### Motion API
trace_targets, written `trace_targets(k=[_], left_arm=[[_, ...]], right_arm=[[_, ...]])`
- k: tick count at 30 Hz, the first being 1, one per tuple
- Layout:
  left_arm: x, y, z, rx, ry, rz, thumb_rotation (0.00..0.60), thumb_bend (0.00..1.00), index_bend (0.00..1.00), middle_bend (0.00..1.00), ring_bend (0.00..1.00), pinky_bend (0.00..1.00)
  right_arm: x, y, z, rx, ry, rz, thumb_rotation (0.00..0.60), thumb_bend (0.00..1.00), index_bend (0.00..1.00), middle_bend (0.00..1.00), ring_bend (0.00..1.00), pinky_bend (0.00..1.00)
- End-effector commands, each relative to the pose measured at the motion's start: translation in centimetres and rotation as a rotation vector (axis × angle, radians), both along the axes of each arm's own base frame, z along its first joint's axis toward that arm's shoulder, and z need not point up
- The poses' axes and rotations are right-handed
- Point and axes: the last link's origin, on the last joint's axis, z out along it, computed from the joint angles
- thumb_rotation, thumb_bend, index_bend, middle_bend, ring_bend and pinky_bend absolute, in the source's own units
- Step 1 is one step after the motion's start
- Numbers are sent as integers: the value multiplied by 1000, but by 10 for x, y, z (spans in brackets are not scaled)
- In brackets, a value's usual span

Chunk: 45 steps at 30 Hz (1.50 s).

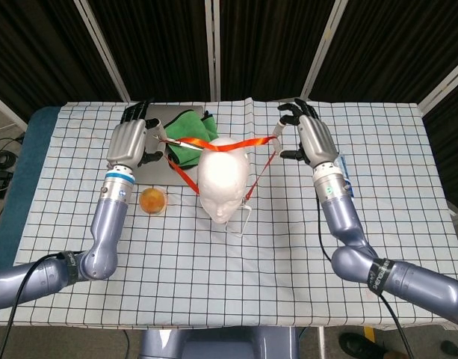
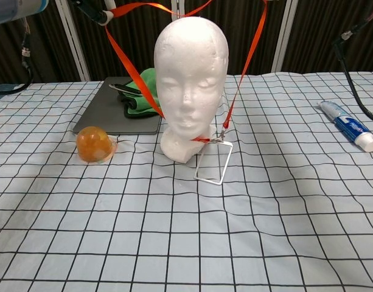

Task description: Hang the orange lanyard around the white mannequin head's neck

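Note:
The white mannequin head stands upright mid-table, face toward me. The orange lanyard is stretched between my two hands and crosses just behind the crown of the head. Its two straps slant down past both sides of the face and meet at the clip by the neck. There the clear badge holder leans on the cloth. My left hand pinches the strap's left end, raised behind the head's left side. My right hand pinches the right end at equal height.
An orange dome sits left of the head. Behind it lies a grey pad with a green cloth and a slim tool on it. A toothpaste tube lies at the right.

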Motion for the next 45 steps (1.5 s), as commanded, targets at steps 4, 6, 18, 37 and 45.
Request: trace_targets(k=[4, 6, 18, 37, 45], left_arm=[[7, 16, -21, -40, -6, 26, 600, 504, 285, 0, 0, 0], [8, 21, -27, -51, 0, 41, 600, 473, 57, 0, 0, 0], [-5, 34, -33, -13, 7, 48, 600, 75, 0, 0, 0, 0], [-95, -78, 38, 38, 230, -45, 600, 78, 0, 0, 0, 0], [-126, -141, 59, 20, 309, -16, 600, 80, 0, 0, 0, 0]], right_arm=[[3, -18, -14, 7, 48, -21, 600, 460, 622, 193, 0, 0], [3, -23, -19, 7, 72, -26, 600, 294, 335, 129, 0, 0], [-12, -33, -22, -59, 216, -34, 600, 39, 30, 0, 0, 0], [-111, 85, 31, 39, 375, 41, 600, 914, 125, 51, 0, 0], [-142, 139, 2, 248, 449, 126, 600, 1000, 150, 77, 0, 0]])
